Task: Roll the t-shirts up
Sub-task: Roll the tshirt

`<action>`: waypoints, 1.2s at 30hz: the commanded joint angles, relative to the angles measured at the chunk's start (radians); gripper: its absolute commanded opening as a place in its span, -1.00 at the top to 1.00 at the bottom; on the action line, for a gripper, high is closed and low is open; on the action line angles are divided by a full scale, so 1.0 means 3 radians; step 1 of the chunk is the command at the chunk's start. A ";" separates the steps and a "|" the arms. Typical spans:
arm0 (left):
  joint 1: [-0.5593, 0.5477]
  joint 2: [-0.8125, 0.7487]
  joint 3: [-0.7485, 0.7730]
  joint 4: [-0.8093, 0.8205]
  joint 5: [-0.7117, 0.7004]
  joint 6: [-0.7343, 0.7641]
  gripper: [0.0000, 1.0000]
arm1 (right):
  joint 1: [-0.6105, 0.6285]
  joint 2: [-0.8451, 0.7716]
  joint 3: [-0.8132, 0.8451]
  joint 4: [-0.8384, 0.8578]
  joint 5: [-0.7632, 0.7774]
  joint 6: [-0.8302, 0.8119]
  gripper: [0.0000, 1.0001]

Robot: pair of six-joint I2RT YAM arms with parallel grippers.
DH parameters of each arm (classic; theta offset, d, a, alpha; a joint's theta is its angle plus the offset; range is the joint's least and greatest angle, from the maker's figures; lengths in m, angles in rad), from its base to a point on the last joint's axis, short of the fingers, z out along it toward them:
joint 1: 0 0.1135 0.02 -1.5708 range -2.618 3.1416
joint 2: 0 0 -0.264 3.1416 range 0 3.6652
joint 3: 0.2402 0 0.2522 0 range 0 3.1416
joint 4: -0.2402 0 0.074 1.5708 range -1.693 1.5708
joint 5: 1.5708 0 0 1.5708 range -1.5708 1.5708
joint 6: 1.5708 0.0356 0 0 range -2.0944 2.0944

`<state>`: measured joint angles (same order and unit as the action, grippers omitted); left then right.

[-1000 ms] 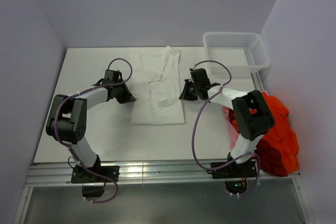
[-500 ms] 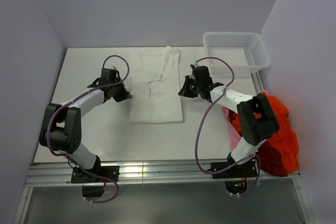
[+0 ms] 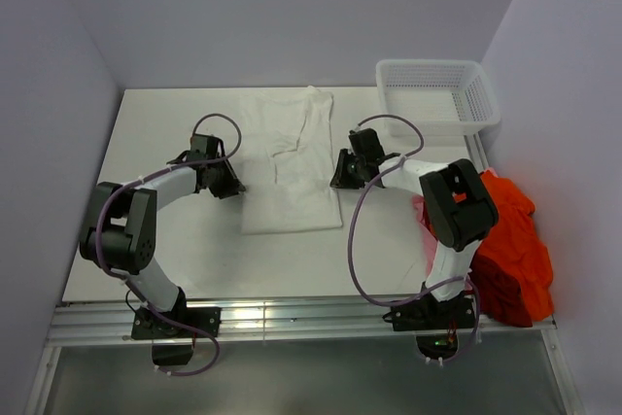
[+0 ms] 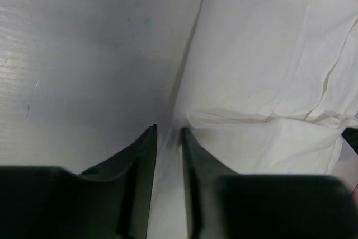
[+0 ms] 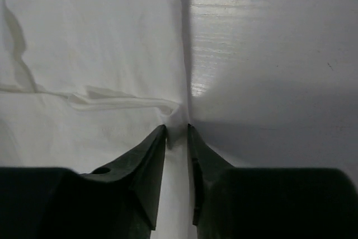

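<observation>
1. Left of centre in the top view, the left gripper (image 3: 234, 186) sits low on the table (image 3: 165, 133), at the left edge of the white t-shirt (image 3: 292, 167). In its wrist view the jaws stand a narrow slit apart with the cloth's edge running into the slit. I cannot tell whether they pinch it.
2. The white t-shirt lies mid-frame, folded into a long strip running up the picture, with creases across its middle. No roll is started.
3. Right of centre, the right gripper (image 3: 339, 174) meets the strip's right edge. Its wrist view shows the same narrow gap, with a small pucker of cloth at the tips. Whether it has a hold is likewise unclear.
4. Upper right stands the white mesh basket (image 3: 483, 102). At the far right the orange-red t-shirts (image 3: 510, 240) sit heaped over the table's edge, not yet handled.
5. Risks, as I judge them:
   - With so little cloth between the tips, one side could slip free, so the roll would start crooked.
   - If only the top layer is caught, the fold could open.
   - Uneven travel of the two arms would twist the strip.
</observation>
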<state>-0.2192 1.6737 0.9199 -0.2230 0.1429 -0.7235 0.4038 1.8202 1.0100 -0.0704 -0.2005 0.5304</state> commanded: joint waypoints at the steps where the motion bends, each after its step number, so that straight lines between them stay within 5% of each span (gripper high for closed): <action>1: 0.0015 -0.0026 0.0017 -0.0023 -0.0093 0.0003 0.32 | 0.0014 -0.0176 0.0049 0.0025 0.0111 -0.0009 0.35; 3: 0.0015 -0.0107 0.0012 -0.0070 -0.0123 0.0018 0.18 | 0.0014 -0.0294 -0.0042 0.0035 0.0141 0.0006 0.18; 5: 0.0015 -0.0276 -0.0024 -0.0151 -0.0205 0.0024 0.01 | 0.0014 -0.0508 -0.0155 -0.0015 0.0264 0.0021 -0.25; 11: 0.0004 -0.0833 -0.0289 -0.0351 -0.0165 0.0024 -0.43 | 0.0019 -0.1132 -0.0579 0.0050 0.0178 0.0088 -0.27; 20: -0.0195 -0.1718 -0.1331 0.0400 -0.0047 -0.0191 -0.43 | 0.0208 -0.1823 -0.1642 0.0796 0.0284 0.0134 -0.12; 36: -0.0670 -0.2884 -0.2268 0.1315 -0.0768 -0.0334 -0.43 | 0.1149 -0.2652 -0.2686 0.1861 0.1680 0.0078 -0.19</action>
<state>-0.3946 0.8440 0.2733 0.0669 -0.0425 -0.7963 0.6880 1.0412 0.2085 0.3996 0.1593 0.5835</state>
